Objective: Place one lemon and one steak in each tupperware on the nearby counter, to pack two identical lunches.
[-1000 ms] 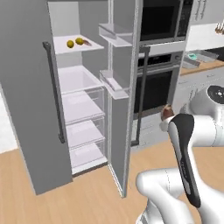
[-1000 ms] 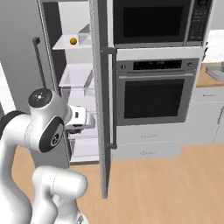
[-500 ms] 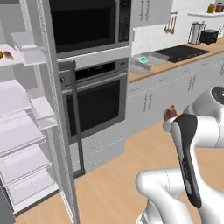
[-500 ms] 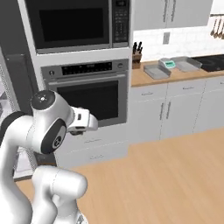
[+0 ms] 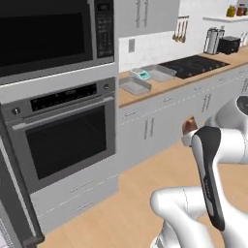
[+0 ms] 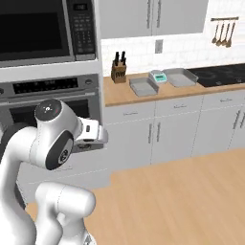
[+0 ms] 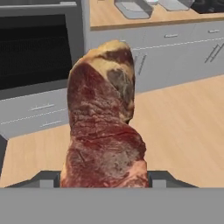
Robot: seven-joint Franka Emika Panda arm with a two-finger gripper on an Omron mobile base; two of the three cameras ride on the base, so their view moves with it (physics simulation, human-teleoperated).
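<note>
Gripping the steak [image 7: 104, 131] in the pincer [image 7: 104, 178], fridge nearly gone from view, counter [image 6: 143, 93] now ahead

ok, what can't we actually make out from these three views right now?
- Inner faces of the gripper fingertips: hidden in the hand view by the steak clamped between them.
- Steak in the left base view: mostly hidden behind the arm.
- Tupperware and the second tray: too small and shallow-angled in the base views to tell what they hold; cut by the top edge in the hand view.
- Scale display: too small to read.
</note>
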